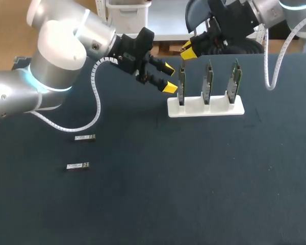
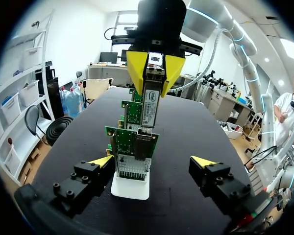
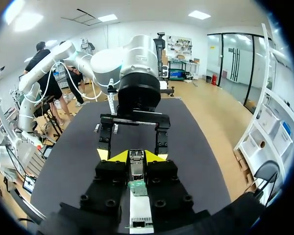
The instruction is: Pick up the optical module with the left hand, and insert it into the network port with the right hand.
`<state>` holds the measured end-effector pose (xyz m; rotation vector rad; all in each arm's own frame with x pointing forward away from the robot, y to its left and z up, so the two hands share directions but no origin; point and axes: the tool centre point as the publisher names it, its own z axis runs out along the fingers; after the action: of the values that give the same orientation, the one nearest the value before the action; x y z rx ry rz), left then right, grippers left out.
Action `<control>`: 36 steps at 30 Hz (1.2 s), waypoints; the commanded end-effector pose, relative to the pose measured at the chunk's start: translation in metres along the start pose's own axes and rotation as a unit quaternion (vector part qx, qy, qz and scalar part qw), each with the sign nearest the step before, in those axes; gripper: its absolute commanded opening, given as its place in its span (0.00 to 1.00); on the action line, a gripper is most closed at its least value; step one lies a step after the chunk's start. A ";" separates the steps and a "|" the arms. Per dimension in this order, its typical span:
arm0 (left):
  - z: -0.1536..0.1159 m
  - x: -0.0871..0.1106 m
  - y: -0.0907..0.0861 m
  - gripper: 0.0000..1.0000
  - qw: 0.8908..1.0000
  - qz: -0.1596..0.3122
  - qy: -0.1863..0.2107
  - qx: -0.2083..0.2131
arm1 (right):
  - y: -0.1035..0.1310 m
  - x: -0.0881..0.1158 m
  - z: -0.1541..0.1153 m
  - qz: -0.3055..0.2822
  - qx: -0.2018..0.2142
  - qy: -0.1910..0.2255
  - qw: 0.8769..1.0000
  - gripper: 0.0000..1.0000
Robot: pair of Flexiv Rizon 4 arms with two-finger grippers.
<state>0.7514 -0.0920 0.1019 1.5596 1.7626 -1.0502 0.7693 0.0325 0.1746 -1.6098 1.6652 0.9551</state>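
— Jaws, how do they stand?
— On the left gripper [image 1: 169, 77], wide and empty, the nearest card [image 2: 118, 139] just ahead. The right gripper [image 2: 154, 73] pinches the module [image 2: 150, 105] directly above that card's port [image 2: 143, 139].
— Handling?
— Likely light, stiff, slick metal; grip its flat sides. Three modules in all: two spares [image 1: 84, 137] [image 1: 77, 166] lie well behind the left jaws. Three cards, one rack [image 1: 206, 106].

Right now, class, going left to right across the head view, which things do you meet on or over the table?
nearer optical module → left pincer → left network card → middle network card → right network card
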 end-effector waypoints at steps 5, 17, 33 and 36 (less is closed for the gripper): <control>0.001 -0.001 0.002 1.00 1.000 0.000 0.002 0.002 | -0.004 0.002 0.001 0.002 -0.005 -0.004 1.000 0.00; 0.001 -0.001 0.002 1.00 1.000 0.000 0.002 0.002 | -0.002 0.006 0.005 0.011 -0.011 -0.003 1.000 0.00; 0.001 -0.001 0.002 1.00 1.000 0.000 0.002 0.002 | 0.001 0.006 0.007 0.012 -0.009 -0.006 1.000 0.00; 0.001 -0.001 0.002 1.00 1.000 0.000 0.002 0.002 | 0.001 0.003 0.005 0.009 -0.008 -0.010 1.000 0.00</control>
<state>0.7514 -0.0920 0.1019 1.5596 1.7625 -1.0502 0.7682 0.0361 0.1681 -1.5938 1.6698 0.9928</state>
